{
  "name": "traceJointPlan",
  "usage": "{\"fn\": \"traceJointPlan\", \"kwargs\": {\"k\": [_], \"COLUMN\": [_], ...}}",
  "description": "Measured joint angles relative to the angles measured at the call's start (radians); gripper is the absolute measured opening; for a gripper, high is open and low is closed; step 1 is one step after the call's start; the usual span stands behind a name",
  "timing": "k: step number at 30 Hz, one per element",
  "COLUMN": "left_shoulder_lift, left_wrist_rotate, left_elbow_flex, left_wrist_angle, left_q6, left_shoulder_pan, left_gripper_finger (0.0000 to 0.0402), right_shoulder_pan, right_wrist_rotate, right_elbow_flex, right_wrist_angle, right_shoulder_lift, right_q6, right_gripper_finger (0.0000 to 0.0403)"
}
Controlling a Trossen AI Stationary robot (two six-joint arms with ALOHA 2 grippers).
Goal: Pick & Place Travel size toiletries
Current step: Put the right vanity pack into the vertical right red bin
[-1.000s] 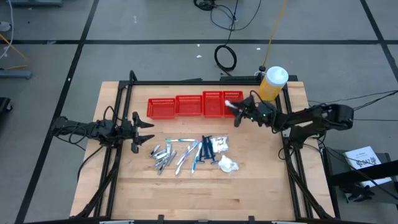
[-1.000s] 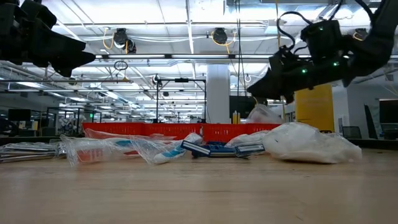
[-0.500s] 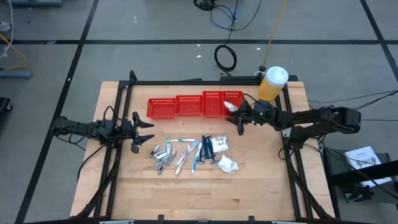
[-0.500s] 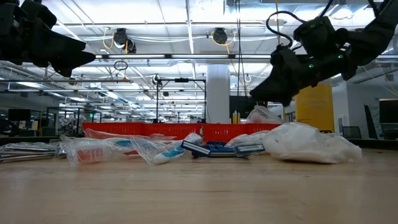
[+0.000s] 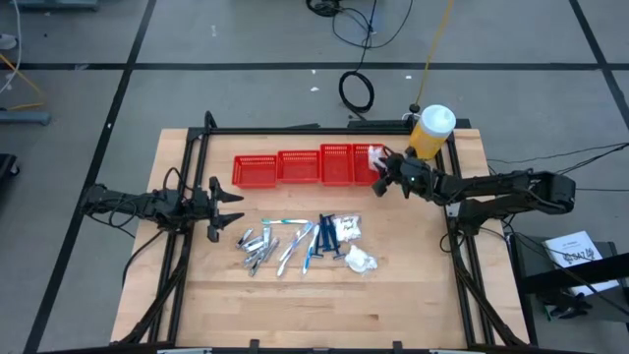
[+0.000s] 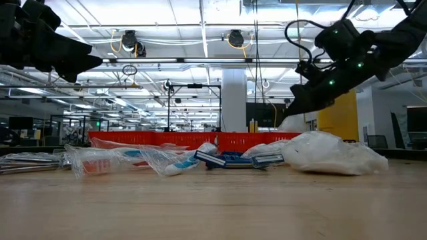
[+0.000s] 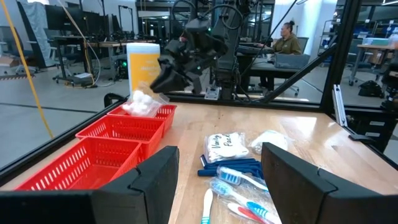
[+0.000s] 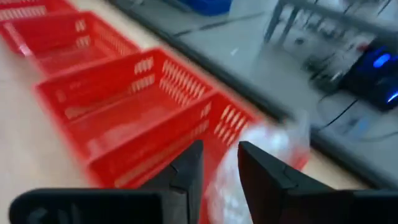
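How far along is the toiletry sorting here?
Done: nothing yet. In hand: one clear-wrapped packet of white cotton balls; the right gripper holds it at the rightmost red mesh basket, and the left gripper waits open at the table's left. Left: silvery tubes, toothbrushes, dark-blue razors and two white packets on the wooden table.

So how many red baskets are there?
4, side by side in one row along the table's far edge: first, second, third, and fourth next to the right end effector.
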State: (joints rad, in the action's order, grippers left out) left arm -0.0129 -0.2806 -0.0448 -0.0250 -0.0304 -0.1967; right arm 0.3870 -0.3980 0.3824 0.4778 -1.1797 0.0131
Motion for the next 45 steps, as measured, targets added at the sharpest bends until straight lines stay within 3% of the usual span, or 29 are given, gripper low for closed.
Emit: {"fn": "traceJointPlan", "kwargs": {"k": [5, 12, 16, 21, 27, 31, 40, 45], "left_shoulder_lift": [0.000, 0.000, 0.000, 0.000, 0.000, 0.000, 0.000, 0.000], "left_wrist_rotate": [0.000, 0.000, 0.000, 0.000, 0.000, 0.000, 0.000, 0.000], "left_elbow_flex": [0.000, 0.000, 0.000, 0.000, 0.000, 0.000, 0.000, 0.000], "left_wrist_angle": [0.000, 0.000, 0.000, 0.000, -0.001, 0.000, 0.000, 0.000], "left_q6": [0.000, 0.000, 0.000, 0.000, 0.000, 0.000, 0.000, 0.000], "left_shoulder_pan": [0.000, 0.000, 0.000, 0.000, 0.000, 0.000, 0.000, 0.000], "left_gripper_finger": [0.0225, 0.0225, 0.0225, 0.0225, 0.0225, 0.0225, 0.0225, 0.0225], "right_shoulder_pan": [-0.002, -0.045, -0.055, 0.020, 0.136, 0.143, 0.104, 0.095], "right_wrist_rotate": [-0.026, -0.409, -0.461, -0.285, 0.034, 0.209, 0.298, 0.299], "right_elbow_flex": [0.001, 0.057, 0.087, 0.131, 0.132, 0.133, 0.132, 0.132], "right_wrist_angle": [0.099, -0.082, -0.153, -0.334, -0.270, -0.187, -0.177, -0.180], "right_shoulder_lift": [0.000, 0.004, 0.008, -0.002, -0.070, -0.096, -0.097, -0.131], "right_q6": [-0.086, -0.214, -0.185, -0.012, 0.003, 0.014, 0.000, -0.007], "right_gripper_finger": [0.0088, 0.0088, 0.0088, 0.0088, 0.0089, 0.0089, 0.0089, 0.0089]}}
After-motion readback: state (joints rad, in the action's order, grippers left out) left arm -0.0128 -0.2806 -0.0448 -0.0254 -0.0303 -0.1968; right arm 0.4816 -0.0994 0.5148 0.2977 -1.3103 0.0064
